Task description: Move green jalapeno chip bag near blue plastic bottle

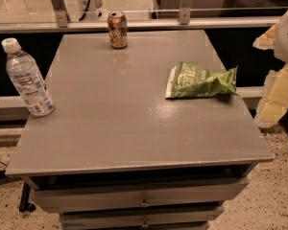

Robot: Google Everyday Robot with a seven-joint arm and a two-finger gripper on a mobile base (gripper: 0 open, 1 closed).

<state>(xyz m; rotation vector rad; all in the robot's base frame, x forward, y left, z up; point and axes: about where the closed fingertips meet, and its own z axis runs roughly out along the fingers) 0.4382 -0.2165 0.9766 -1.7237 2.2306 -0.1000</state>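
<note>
The green jalapeno chip bag [201,82] lies flat and crinkled near the right edge of the grey table top [129,123], its white lettering facing up. The blue plastic bottle [27,78], clear with a white cap and a pale label, stands upright at the table's left edge. My gripper [278,87] shows as pale white and yellowish parts at the right border of the view. It is off the table's right side, just right of the bag and not touching it. It holds nothing that I can see.
A short gold-brown drink can [117,29] stands at the back of the table, near the middle. The table has drawers [144,200] below its front edge. A metal rail and glass partition [134,20] run behind it. The floor is speckled.
</note>
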